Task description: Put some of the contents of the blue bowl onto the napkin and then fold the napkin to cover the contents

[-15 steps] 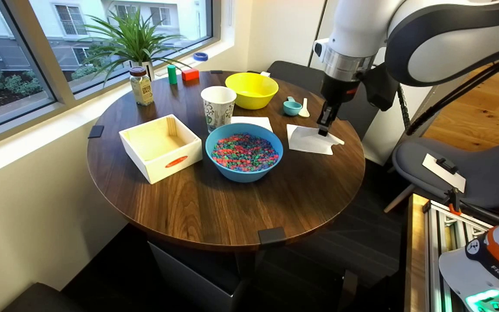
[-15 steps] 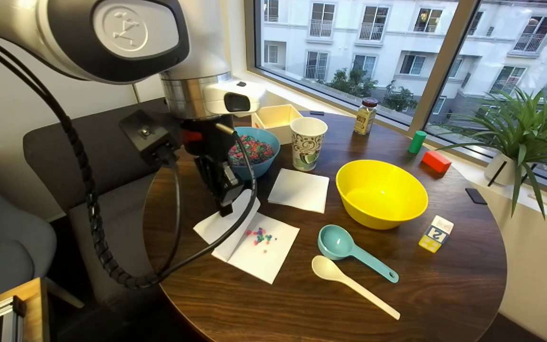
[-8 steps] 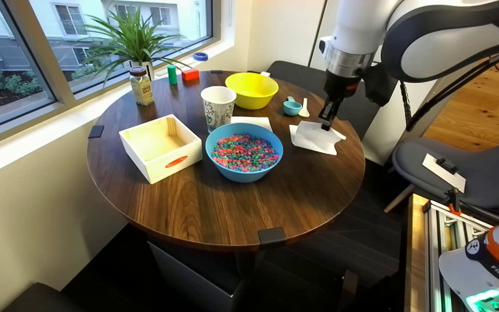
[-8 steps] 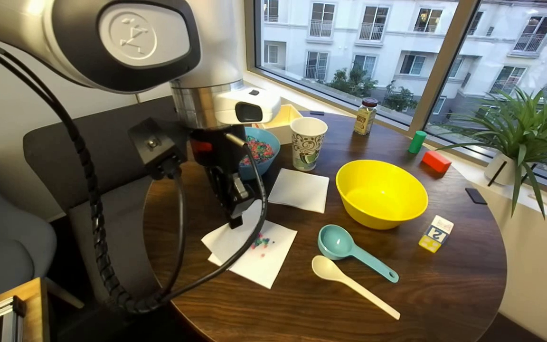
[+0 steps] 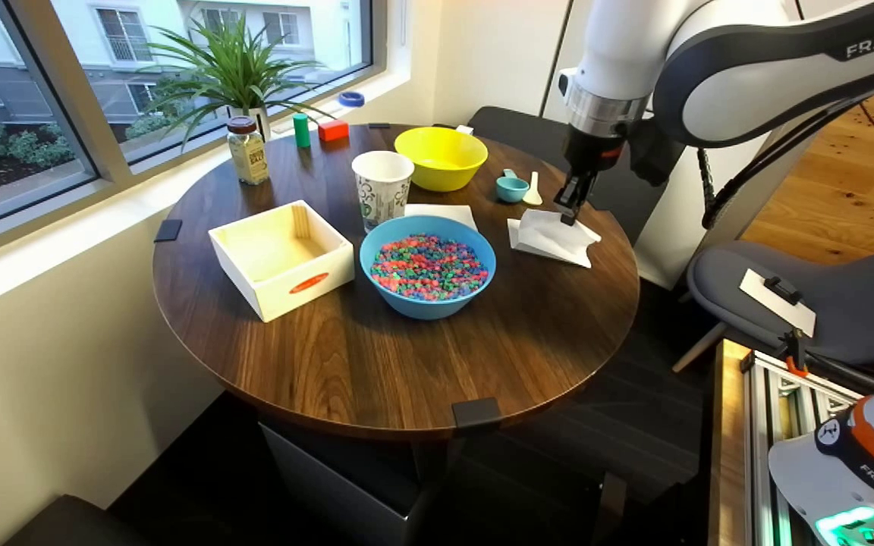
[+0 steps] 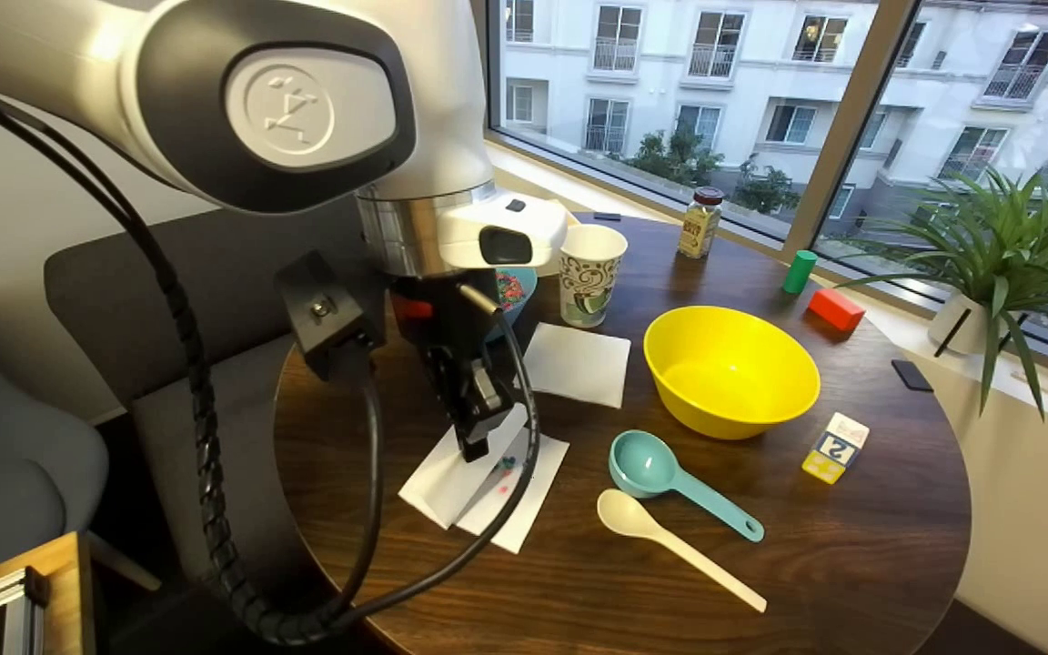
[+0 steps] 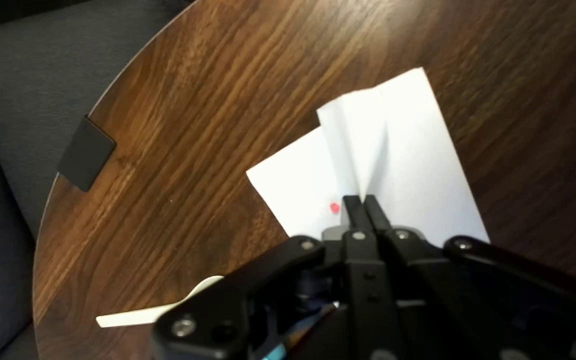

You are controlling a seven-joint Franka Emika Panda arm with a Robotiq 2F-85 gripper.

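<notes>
The white napkin lies on the table, partly folded; it also shows in an exterior view and in the wrist view. My gripper is shut on a pinched fold of the napkin's flap, just above the sheet; its fingertips also show in both exterior views. A few small coloured pieces lie on the flat part beside the flap; one pink piece shows next to the fingertips. Other pieces may be hidden under the flap. The blue bowl holds a heap of multicoloured contents.
A second white sheet lies behind the napkin. A yellow bowl, a paper cup, a teal scoop and a cream spoon stand or lie nearby. A box-like wooden tray is beside the blue bowl.
My gripper has moved with the pinched flap across the napkin, toward the loose pieces. Fewer pieces now show beside the flap. The napkin has shifted slightly. The bowls have not moved.
</notes>
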